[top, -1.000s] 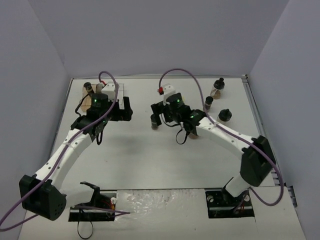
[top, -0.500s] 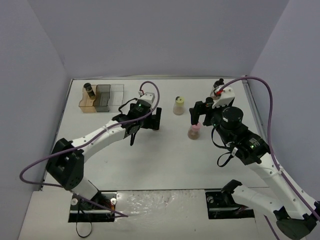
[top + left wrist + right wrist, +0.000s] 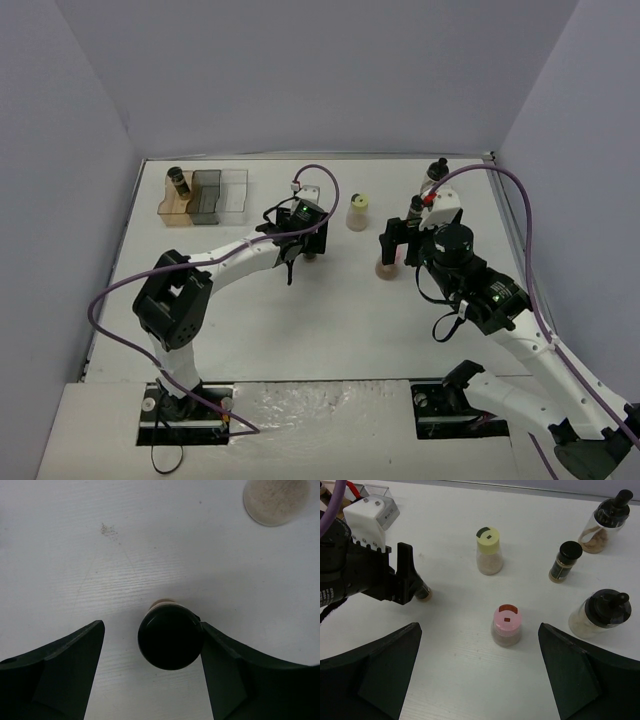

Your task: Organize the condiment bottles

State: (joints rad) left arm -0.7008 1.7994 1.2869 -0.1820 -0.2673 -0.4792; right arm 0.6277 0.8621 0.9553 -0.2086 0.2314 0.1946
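A narrow black-capped bottle (image 3: pixel 171 636) stands between the fingers of my left gripper (image 3: pixel 151 627). The right finger touches the cap and a gap shows at the left finger. From above, that gripper (image 3: pixel 308 248) hides most of the bottle. My right gripper (image 3: pixel 479 630) hangs open above the pink-capped bottle (image 3: pixel 507 625) (image 3: pixel 385 266). The yellow-capped bottle (image 3: pixel 489 550) (image 3: pixel 357 212) stands behind it. To the right are a narrow dark bottle (image 3: pixel 565 560) and two rounder clear bottles with knob caps (image 3: pixel 605 522) (image 3: pixel 601 612). Another dark bottle (image 3: pixel 178 182) stands in the tray's brown section.
The three-section tray (image 3: pixel 222 193) sits at the back left, near the left wall. Purple cables loop above both arms. The right arm covers part of the table's right side in the top view.
My left gripper has travelled right from the tray to the black-capped bottle, and its jaws have narrowed round it. My right gripper has moved from that bottle to over the pink-capped one.
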